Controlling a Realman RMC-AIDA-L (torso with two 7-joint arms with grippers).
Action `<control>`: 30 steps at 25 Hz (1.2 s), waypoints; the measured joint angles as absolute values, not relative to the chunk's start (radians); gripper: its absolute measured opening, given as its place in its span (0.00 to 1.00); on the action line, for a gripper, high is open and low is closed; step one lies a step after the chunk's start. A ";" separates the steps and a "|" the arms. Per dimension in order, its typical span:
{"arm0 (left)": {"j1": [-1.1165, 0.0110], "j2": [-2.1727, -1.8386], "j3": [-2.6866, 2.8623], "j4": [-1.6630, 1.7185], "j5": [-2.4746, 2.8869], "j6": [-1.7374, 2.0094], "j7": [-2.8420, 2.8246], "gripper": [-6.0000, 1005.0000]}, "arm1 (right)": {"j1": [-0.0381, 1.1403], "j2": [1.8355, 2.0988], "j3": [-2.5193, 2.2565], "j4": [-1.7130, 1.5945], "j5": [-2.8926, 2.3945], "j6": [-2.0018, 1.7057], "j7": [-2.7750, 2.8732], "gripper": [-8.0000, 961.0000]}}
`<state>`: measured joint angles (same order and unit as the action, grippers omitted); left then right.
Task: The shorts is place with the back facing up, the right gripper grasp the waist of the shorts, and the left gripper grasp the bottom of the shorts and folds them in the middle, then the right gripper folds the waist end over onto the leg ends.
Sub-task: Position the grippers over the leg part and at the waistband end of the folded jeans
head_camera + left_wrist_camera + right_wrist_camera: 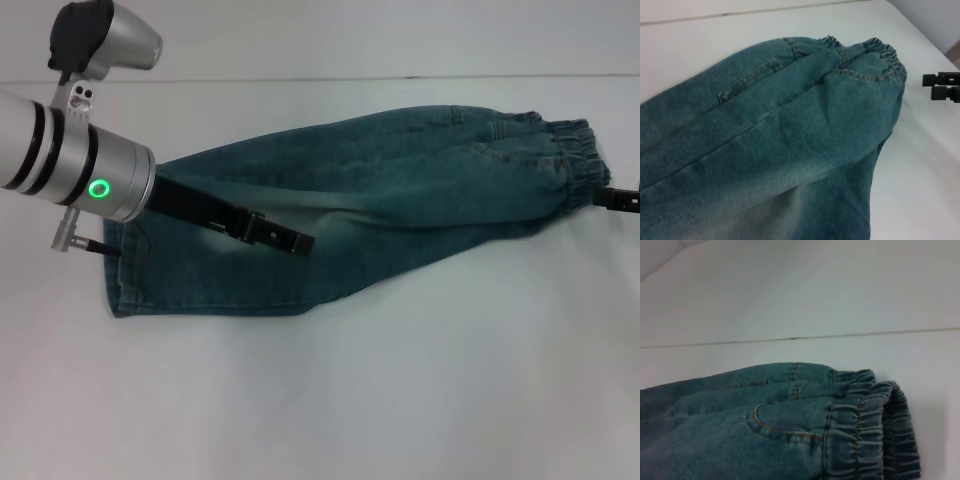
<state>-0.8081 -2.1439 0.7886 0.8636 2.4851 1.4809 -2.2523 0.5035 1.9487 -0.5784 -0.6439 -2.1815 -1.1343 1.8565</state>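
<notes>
Nearest us, our left gripper hovers above the shorts near the leg ends — fingers wide apart, holding nothing. Rightward, the shorts lie already folded lengthwise on the white table, the waist at the far right. Beside it sits our right gripper — wide open, empty. We judge the waist-over-hems fold remains.
</notes>
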 joint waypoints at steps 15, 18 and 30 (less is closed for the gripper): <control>-0.805 -2.146 0.788 0.864 2.485 1.482 -2.276 0.93 | 0.549 1.950 -0.585 -0.576 -2.181 -1.053 1.777 0.91; -0.805 -2.146 0.788 0.864 2.485 1.482 -2.280 0.93 | 0.556 1.951 -0.585 -0.571 -2.181 -1.044 1.761 0.91; -0.805 -2.144 0.788 0.864 2.485 1.480 -2.287 0.93 | 0.585 1.957 -0.627 -0.566 -2.181 -1.039 1.744 0.90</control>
